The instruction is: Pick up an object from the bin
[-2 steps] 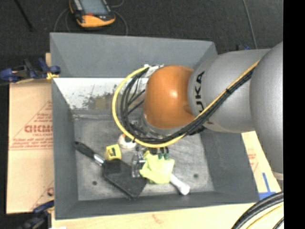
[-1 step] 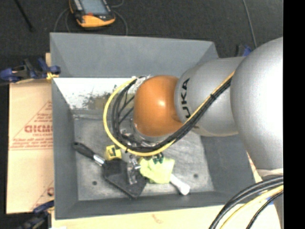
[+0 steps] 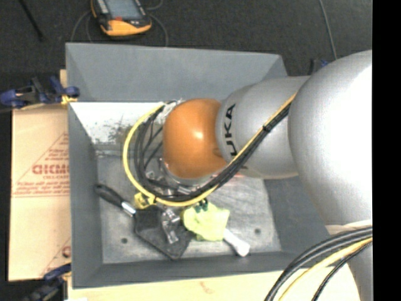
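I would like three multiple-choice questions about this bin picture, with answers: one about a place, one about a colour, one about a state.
1. Where does the yellow-green thing lie, seen from the claw?
A. to the picture's right of it
B. to the picture's left of it
C. far behind it, at the back wall

2. What colour is the flat pad that the claw is over?
A. red
B. dark, almost black
C. white

3. How is the black-handled tool placed?
A. standing upright
B. lying on the floor of the bin
C. lifted in the claw

Answers:
1 A: it sits just right of the claw.
2 B: it looks dark against the grey floor.
3 B: it lies flat at the left, apart from the claw.
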Tool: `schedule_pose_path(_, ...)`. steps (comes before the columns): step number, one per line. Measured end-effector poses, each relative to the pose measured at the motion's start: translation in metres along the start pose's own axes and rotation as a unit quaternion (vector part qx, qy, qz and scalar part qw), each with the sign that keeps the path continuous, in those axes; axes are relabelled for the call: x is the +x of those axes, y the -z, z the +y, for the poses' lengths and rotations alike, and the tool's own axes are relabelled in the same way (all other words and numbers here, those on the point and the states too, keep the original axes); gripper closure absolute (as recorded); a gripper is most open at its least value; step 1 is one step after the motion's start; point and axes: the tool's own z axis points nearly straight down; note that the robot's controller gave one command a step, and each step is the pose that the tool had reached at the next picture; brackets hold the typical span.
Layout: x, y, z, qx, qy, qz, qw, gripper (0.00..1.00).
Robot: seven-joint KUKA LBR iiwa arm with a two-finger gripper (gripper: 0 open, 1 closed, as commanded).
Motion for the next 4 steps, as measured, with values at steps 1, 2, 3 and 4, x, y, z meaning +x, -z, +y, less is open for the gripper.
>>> schedule_pose_path(1,-0.022,-0.011,0.026,-0.004,-0.105,-0.0333,0.9939,1.0)
schedule_pose_path(2,-0.022,-0.011,0.026,-0.004,-0.105,-0.0333,0.9939,1.0)
schedule_pose_path(3,-0.017,-0.008,0.02,-0.005,-0.104,-0.0282,0.9942,1.0)
schedule_pose_path(4,-0.005,0.007,0.031,-0.001,-0.044,-0.0085,0.999,1.0)
